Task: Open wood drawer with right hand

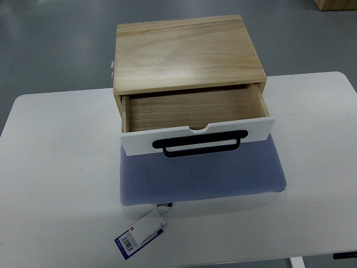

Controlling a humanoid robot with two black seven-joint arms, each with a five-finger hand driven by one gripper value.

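The light wooden box (187, 53) sits on a blue mesh pad (203, 176) atop the white bench (56, 167), its white-fronted, black-handled drawer (195, 120) pulled open; no robot hand is in view.

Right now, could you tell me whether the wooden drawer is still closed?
No, the drawer is pulled out of the wooden box, showing its empty inside behind the white front with the black handle.

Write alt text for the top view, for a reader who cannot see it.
A wooden box sits on a white table with its drawer pulled partly open and empty inside, showing a white front with a black handle. Under it lies a blue mesh pad with a paper tag. No robot hand is in view.
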